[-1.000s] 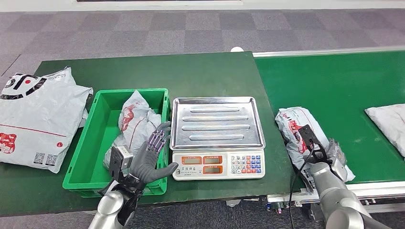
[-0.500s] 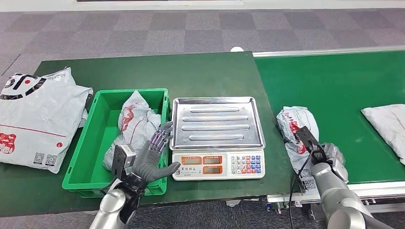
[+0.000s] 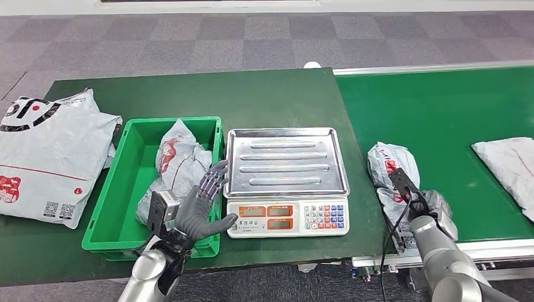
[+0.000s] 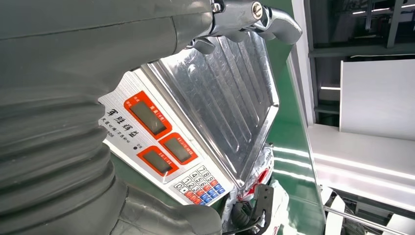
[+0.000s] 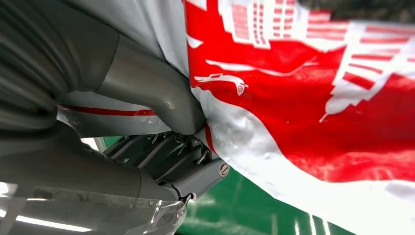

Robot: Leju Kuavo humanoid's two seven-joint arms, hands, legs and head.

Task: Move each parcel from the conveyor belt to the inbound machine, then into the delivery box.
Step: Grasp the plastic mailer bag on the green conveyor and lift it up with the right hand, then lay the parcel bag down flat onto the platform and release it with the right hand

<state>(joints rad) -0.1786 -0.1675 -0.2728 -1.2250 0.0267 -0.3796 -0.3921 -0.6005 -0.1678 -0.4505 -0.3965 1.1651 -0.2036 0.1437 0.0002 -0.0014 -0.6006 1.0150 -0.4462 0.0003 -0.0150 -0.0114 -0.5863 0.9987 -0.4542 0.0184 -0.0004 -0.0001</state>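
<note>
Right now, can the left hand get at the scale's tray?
Probably yes. The left hand hovers open beside the scale, at the crate edge. The tray is bare and nothing lies between them.

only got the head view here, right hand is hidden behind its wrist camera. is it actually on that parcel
Observer: Yes. In the right wrist view the right hand has its thumb pressed on the red-printed parcel, fingers beneath it.
Operator: lifted yet
Observer: Cannot tell; green belt shows under the parcel's edge.
Operator: left hand holding anything
Observer: No. The left hand is open, and its wrist view faces the scale, whose tray is bare.
</note>
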